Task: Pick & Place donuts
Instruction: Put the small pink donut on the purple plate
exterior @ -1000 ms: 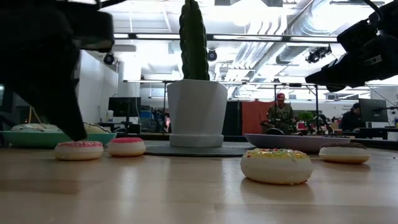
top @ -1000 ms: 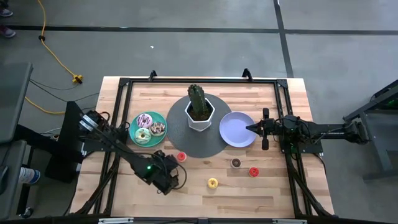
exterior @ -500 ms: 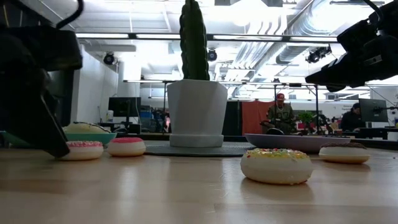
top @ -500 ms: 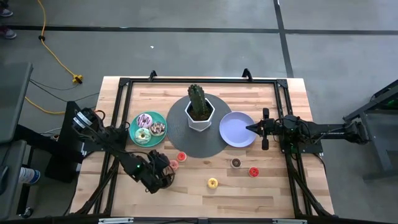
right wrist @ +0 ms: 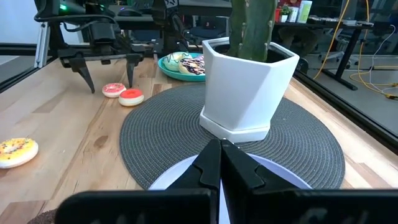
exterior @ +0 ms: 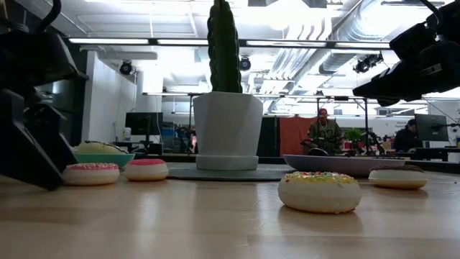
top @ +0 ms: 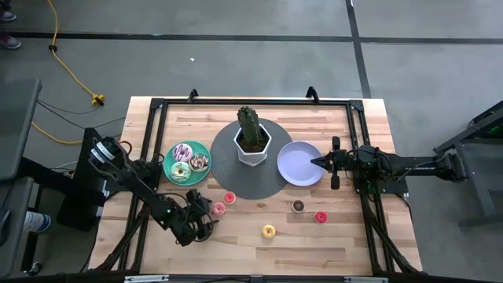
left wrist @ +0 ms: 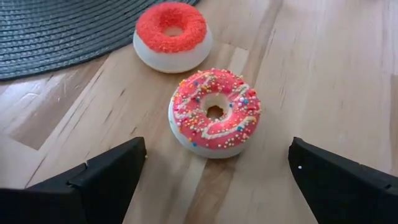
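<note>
My left gripper (left wrist: pixel 217 165) is open and low over the table, its fingers standing apart just short of the pink sprinkled donut (left wrist: pixel 214 112), touching nothing. The red donut (left wrist: pixel 172 34) lies flat just beyond it, beside the grey mat (top: pixel 236 185). In the high view the pink donut (top: pixel 218 208) and red donut (top: pixel 229 197) lie right of my left gripper (top: pixel 204 218). The yellow donut (top: pixel 269 230), brown donut (top: pixel 299 206) and another red one (top: pixel 320 217) lie flat on the wood. My right gripper (top: pixel 315 163) is shut and waits over the lavender plate (top: pixel 297 165).
A teal plate (top: pixel 178 151) holds three iced donuts. A white pot with a cactus (top: pixel 253 141) stands mid-mat. A black frame (top: pixel 149 141) runs round the table. Bare wood lies along the near edge (top: pixel 314 251). People stand in the room beyond.
My left gripper has drawn back from the pink donut toward the table's left edge, staying open. The pink donut, earlier covered by the gripper in the high view, now lies in plain sight in the same spot. The right arm has kept still.
</note>
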